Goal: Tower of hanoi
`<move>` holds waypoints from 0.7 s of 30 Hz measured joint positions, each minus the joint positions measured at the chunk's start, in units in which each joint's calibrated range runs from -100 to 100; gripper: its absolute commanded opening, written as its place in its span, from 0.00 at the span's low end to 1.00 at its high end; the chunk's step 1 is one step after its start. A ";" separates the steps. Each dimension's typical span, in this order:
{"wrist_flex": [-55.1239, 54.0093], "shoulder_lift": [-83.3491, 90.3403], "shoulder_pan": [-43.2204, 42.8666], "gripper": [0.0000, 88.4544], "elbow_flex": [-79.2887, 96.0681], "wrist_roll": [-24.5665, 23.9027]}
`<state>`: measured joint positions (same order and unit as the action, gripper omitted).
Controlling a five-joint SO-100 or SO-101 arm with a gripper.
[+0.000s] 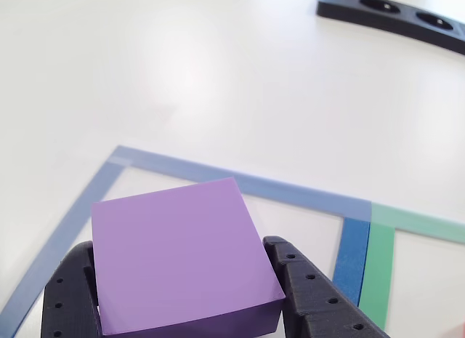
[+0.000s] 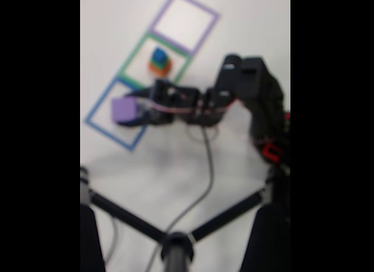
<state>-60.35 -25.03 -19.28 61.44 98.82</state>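
The black arm [image 2: 245, 90] reaches leftward in the fixed view, its black end effector [image 1: 189, 294] clenched around a flat purple square block [image 1: 178, 254] over the blue taped square [image 2: 117, 114] on the white table [image 1: 218, 76].

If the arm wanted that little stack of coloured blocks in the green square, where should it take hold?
Probably the blue top block, from above, jaws on two opposite flat sides. The stack stands upright in the green square. The fixed view is too blurred to judge more.
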 measured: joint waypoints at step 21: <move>-2.09 -3.88 0.00 0.25 -2.35 0.00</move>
<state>-62.44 -28.92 -19.28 59.09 98.82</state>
